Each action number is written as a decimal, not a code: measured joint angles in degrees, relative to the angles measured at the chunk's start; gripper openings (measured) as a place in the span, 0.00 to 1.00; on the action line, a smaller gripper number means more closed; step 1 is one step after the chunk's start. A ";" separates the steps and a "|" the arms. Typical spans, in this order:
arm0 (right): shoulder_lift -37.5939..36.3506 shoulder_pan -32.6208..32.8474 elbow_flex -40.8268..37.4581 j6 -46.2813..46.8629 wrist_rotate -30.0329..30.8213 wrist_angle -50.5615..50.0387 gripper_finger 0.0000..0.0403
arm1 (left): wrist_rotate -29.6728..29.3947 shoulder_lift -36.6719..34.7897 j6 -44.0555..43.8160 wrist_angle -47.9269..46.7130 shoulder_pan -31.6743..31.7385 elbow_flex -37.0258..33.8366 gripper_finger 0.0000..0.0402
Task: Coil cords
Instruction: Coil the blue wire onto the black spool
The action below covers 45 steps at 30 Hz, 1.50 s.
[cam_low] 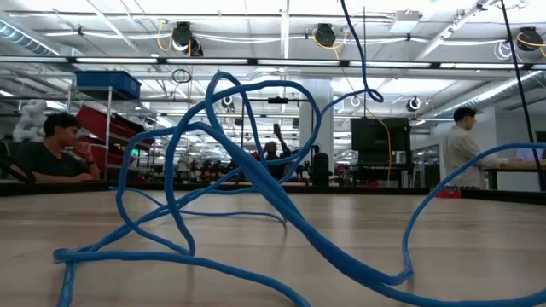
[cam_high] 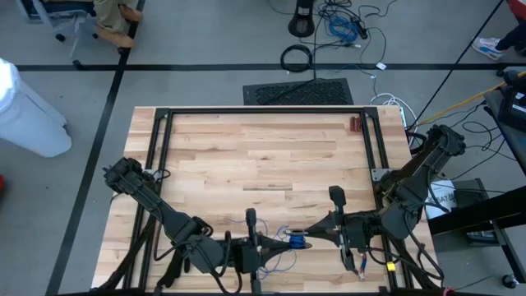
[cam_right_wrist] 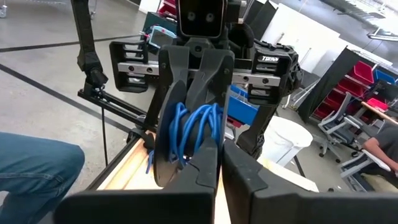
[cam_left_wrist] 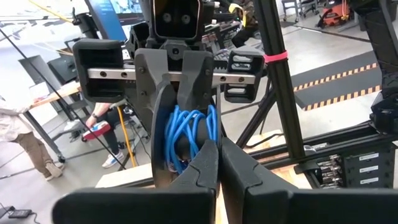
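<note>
Both end effectors meet at the near edge of the light wooden slat table [cam_high: 246, 156], around centre. Left end effector [cam_high: 265, 243] and right end effector [cam_high: 306, 233] face each other with the thin blue cord [cam_high: 294, 242] between them.

Left wrist view: left end effector [cam_left_wrist: 219, 163] is clenched, fingers pressed together; opposite, the other arm's dark fingers sit over a bundle of blue cord loops [cam_left_wrist: 189, 134]. Right wrist view mirrors this: right end effector [cam_right_wrist: 219, 163] is clenched, with the blue loops [cam_right_wrist: 189, 130] wound on a dark spool at the facing dark fingers. Which end effector actually bears the bundle: cannot tell, both are closed right at it.

Low view: loose cord [cam_low: 256, 170] rises in big tangled loops off the table, with slack trailing along the surface to left and right.

Readable writing: white lettering on the left arm's end effector body [cam_right_wrist: 268, 60], looks like "TROSSEN", partly legible.
</note>
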 joint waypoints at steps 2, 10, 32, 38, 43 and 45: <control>0.00 0.00 0.00 0.03 0.00 0.02 0.01 | 0.00 0.00 0.07 0.02 0.00 0.00 0.02; 0.00 0.00 0.00 0.13 -0.06 -0.02 0.01 | 0.00 0.02 0.07 0.11 0.00 0.00 0.03; 0.00 -0.51 0.00 -0.04 -4.52 1.18 0.24 | 0.15 0.02 0.05 0.19 0.01 0.00 0.03; 0.00 -1.25 0.00 -0.08 -5.88 1.29 0.04 | 2.01 0.02 0.04 0.07 -0.02 -0.02 0.03; 0.00 -1.53 0.04 0.14 -5.95 1.33 0.02 | 2.37 0.02 0.02 0.36 0.00 -0.02 0.03; 0.00 -1.53 0.04 0.11 -5.92 1.33 0.01 | 2.40 0.04 0.02 0.35 0.00 -0.02 0.03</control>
